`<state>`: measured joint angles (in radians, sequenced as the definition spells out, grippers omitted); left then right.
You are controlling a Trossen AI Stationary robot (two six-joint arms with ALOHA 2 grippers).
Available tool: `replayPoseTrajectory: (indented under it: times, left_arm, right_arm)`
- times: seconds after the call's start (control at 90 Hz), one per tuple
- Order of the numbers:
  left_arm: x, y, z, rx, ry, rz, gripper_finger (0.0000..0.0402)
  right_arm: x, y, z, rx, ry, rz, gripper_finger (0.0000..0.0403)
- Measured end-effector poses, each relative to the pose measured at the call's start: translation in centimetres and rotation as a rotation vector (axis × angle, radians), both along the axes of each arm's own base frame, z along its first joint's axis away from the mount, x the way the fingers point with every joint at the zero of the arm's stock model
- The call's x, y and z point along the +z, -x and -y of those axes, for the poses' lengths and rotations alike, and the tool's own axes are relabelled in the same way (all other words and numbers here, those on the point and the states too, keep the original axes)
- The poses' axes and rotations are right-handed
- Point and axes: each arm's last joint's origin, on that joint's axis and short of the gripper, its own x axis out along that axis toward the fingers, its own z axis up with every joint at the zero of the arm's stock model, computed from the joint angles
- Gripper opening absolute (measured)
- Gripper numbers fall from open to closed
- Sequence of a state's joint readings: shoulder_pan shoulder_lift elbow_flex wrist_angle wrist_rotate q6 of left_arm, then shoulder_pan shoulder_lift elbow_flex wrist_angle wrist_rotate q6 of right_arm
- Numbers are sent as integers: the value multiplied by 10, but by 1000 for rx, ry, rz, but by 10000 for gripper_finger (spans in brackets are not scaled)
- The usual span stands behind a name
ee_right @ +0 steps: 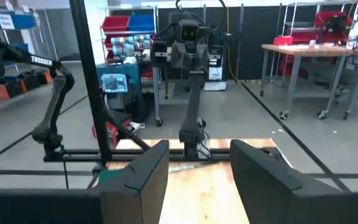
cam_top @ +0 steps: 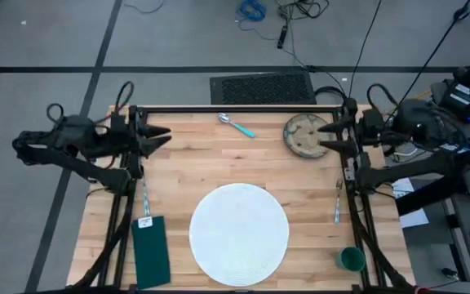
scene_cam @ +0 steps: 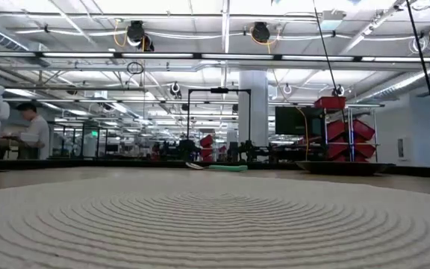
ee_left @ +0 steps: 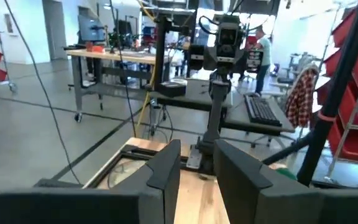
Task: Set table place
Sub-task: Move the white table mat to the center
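A round white placemat [cam_top: 239,234] lies centred on the table [cam_top: 186,163]. Beyond it, the left gripper [cam_top: 160,135] and right gripper [cam_top: 326,136] hover released, a spoon [cam_top: 235,125] between them.

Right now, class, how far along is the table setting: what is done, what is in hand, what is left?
Done: only the placemat lies centred at the near edge of the table. In hand: nothing; left gripper and right gripper hang open and empty at the sides. Left: plate, spoon, fork, knife, napkin and cup lie scattered.
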<state>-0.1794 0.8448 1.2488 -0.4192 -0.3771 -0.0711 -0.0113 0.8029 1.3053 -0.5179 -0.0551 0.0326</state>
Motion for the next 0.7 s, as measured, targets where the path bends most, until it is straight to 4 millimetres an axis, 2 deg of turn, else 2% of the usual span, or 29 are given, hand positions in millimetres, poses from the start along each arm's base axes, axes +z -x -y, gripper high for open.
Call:
replayPoseTrajectory:
  times: [0.211,0.322,0.7]
  left_arm:
    - [35,-20,-1,27,-3,96,83]
    - [45,-30,1,32,-49,157,83]
    - [50,-31,1,33,-40,208,83]
  right_arm:
    - [13,-6,0,2,-5,79,157]
    - [17,-6,0,2,-5,111,157]
    - [18,-6,0,2,-6,126,157]
